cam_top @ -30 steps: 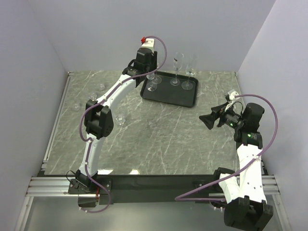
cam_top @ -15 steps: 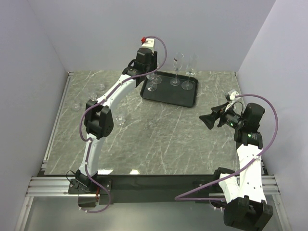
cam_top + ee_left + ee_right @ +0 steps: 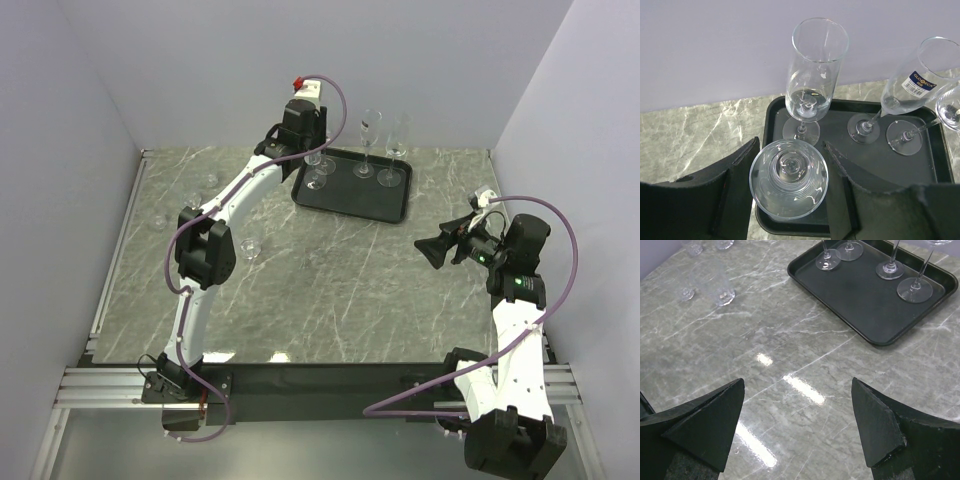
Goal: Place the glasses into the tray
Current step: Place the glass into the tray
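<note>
In the left wrist view my left gripper [image 3: 791, 150] is shut on a clear glass [image 3: 788, 178], seen from above, with a finger against each side of its rim. It stands on the left part of the black tray [image 3: 880, 160]. A stemmed glass [image 3: 812, 75] stands upright in the tray just beyond it. Two tall flutes [image 3: 910, 85] stand in the tray further right. From above, the left gripper [image 3: 310, 155] sits at the tray's [image 3: 352, 200] far left end. My right gripper [image 3: 432, 248] is open with nothing in it, over bare table to the right.
Loose glasses stand on the marble table left of the tray [image 3: 250, 246], [image 3: 158, 220], [image 3: 210, 180]. The right wrist view shows four of them [image 3: 720, 287], [image 3: 682, 287]. White walls close in the back and both sides.
</note>
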Controlling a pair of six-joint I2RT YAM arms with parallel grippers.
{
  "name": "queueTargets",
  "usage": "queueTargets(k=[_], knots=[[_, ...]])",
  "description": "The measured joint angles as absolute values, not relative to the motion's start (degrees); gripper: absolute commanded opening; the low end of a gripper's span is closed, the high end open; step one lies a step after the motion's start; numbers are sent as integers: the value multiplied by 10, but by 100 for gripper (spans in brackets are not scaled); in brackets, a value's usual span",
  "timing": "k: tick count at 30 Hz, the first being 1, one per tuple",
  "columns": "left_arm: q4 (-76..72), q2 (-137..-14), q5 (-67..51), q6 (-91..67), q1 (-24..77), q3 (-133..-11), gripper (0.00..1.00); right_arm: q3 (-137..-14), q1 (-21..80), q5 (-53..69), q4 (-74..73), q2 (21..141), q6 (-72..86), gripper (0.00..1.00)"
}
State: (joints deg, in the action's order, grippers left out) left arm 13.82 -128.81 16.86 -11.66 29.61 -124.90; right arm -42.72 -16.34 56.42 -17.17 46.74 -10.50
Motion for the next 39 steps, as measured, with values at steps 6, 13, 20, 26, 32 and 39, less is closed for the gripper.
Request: queueTargets(k=[6,13,20,26,32,39], knots=[[144,-1285,168,-115,296,-1249,41,-427,-164,564,-171,467,-105,93],[145,-1283,168,-114,296,-1246,41,-427,-166,565,-172,467,-103,93],[145,-1283,168,-114,296,-1246,42,-427,-167,566,-172,467,-103,93],[145,-1283,168,-113,296,-1246,45,-427,-168,566,-171,467,-103,93],[147,-1283,166,-112,296,-1246,50,-427,-169,567,-171,467,-103,93],[147,-1283,166,-113,296,-1246,56,-427,-171,567,-172,467,-103,93]])
